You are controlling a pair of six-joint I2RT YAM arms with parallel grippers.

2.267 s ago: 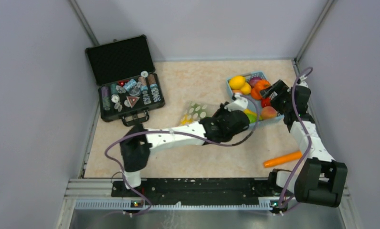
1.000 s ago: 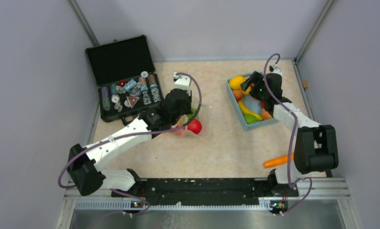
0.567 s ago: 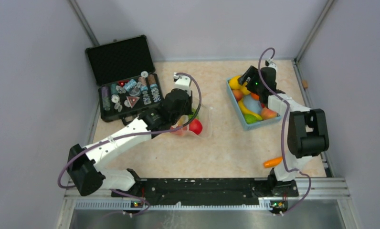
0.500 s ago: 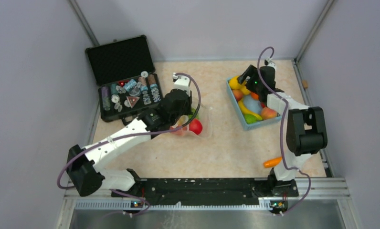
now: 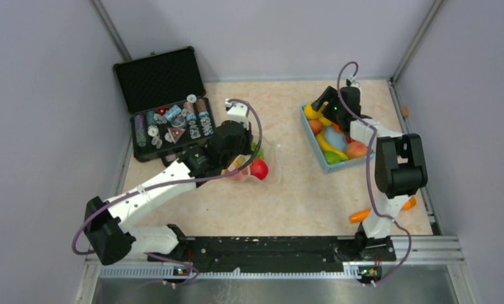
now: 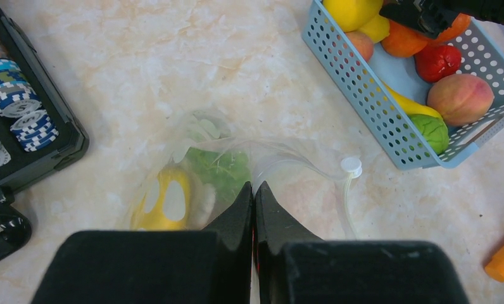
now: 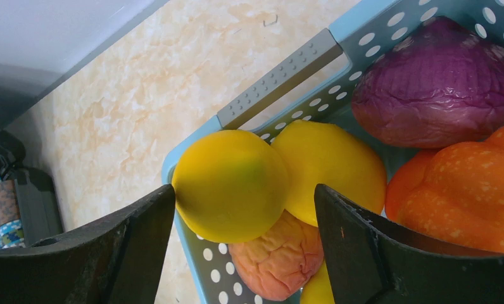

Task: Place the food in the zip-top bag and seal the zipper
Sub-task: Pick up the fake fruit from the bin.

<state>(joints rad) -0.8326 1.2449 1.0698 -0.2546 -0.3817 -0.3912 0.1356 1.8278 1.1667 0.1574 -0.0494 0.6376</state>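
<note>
My left gripper (image 6: 254, 187) has its jaws pressed together on a fold of the zip-top bag (image 6: 300, 158). The clear film rises straight to the tips. Just beyond them, inside the bag, lie a green leafy piece (image 6: 221, 168) and a yellow piece (image 6: 164, 199). The zipper (image 6: 350, 166) curls away off to one side, and the black case (image 6: 21, 126) sits further off on the other.

My right gripper (image 7: 243, 190) is spread wide, with a round yellow fruit (image 7: 230, 183) squarely between the fingers in the blue basket (image 7: 281, 76). Touching that fruit is a second yellow one (image 7: 328, 168) and under both sits a wrinkled pinkish piece (image 7: 275, 259). Further out are an orange pumpkin (image 7: 471, 183) and a purple cabbage (image 7: 436, 82).
</note>
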